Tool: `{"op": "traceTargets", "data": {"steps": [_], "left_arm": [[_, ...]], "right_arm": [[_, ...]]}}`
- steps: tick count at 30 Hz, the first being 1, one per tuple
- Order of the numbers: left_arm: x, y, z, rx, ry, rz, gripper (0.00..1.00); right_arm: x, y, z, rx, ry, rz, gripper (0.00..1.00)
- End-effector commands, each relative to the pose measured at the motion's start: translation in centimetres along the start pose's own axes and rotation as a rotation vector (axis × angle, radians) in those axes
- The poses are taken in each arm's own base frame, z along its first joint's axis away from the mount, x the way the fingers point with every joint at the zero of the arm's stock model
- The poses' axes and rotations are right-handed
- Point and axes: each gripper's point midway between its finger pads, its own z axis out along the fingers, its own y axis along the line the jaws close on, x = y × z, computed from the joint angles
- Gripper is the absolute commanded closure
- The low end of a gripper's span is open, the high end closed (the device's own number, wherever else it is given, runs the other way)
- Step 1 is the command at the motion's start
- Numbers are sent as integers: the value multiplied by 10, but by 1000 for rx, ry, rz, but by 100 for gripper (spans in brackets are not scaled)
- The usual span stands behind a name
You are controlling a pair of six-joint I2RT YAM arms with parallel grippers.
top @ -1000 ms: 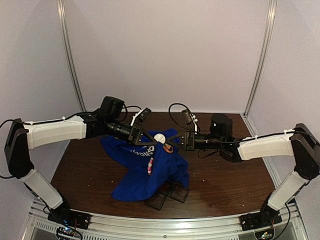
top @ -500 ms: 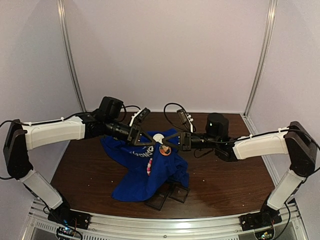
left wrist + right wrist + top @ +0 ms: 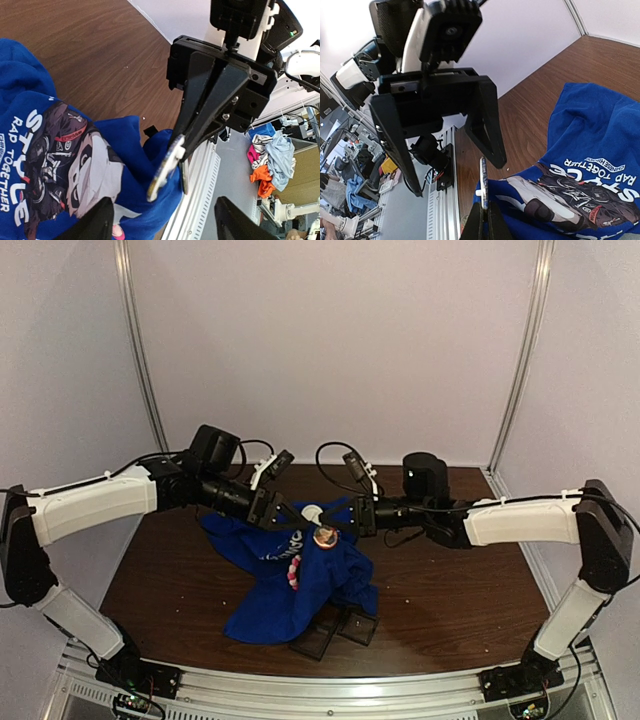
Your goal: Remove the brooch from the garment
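The right gripper (image 3: 181, 141) has its fingers pinched tight on the brooch (image 3: 164, 169). They grip this thin, pale-rimmed disc by its upper edge, and both wrist views show it edge-on. The lower part of the brooch sits against a raised fold of the shirt (image 3: 30, 75); whether it is pinned there cannot be told.

Facing it, the left gripper (image 3: 457, 177) stands wide open and holds nothing. One of its fingers (image 3: 485, 125) is on each side of the brooch, apart from it.

From above, both grippers meet tip to tip over the far part of the shirt. The blue cloth rises in a peak toward them, and the rest lies crumpled on the table (image 3: 450, 590), trailing toward the near edge. The print and white lettering face up just beside the brooch. A pink and white strip (image 3: 297, 572) shows lower down the cloth.

Two small black trays (image 3: 318, 640) lie side by side at the shirt's near hem, which touches their far edges. What is in them is too small to tell.
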Motion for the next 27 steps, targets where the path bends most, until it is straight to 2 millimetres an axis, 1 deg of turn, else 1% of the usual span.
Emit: {"op": "traceTargets", "data": {"steps": [1, 4, 6, 10, 15, 20, 21, 25, 27], "left_arm": [[-11, -4, -17, -84, -34, 102, 23], [-12, -7, -16, -70, -31, 103, 24], [-12, -9, -15, -52, -30, 101, 28], [-11, -6, -13, -54, -22, 91, 33], [-12, -8, -10, -31, -17, 81, 43], [-9, -12, -7, 8, -4, 76, 48], [-9, -13, -7, 16, -3, 77, 50], [-7, -20, -6, 63, 5, 79, 67], [-6, -24, -6, 87, 8, 80, 73]], "right_arm": [[-1, 9, -2, 22, 97, -90, 100], [5, 15, -1, -5, 165, -97, 100], [6, 22, -1, -37, 191, -107, 100], [7, 36, -2, -109, 230, -114, 100], [12, 42, 3, -145, 285, -108, 100], [15, 41, 6, -153, 311, -105, 100], [15, 41, 7, -153, 313, -106, 100], [16, 40, 8, -155, 324, -106, 100], [17, 40, 9, -153, 327, -106, 100]]}}
